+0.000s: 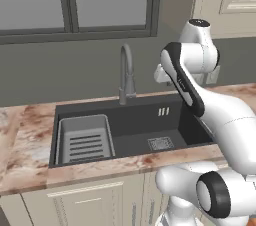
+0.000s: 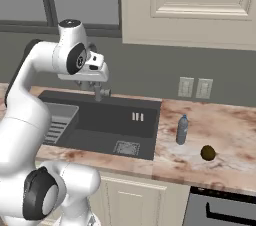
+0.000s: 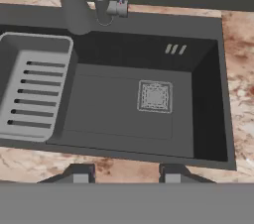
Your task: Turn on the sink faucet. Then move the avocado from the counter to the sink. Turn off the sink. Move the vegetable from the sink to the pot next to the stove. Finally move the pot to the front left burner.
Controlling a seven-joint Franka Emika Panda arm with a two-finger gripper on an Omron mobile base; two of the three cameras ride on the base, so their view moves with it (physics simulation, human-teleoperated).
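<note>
The sink sits at the centre, set into the marbled counter. The slotted tray lies at its 9 o'clock end, the square drain grate toward 4 o'clock. The sink faucet rises at 12 o'clock, with the white arm at 3 o'clock.

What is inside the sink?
Inside the sink sit a grey slotted tray on one side and a square drain in the floor. The arm covers the sink's right end in the left base view.

Hand raised, fingers apart, empty
</note>
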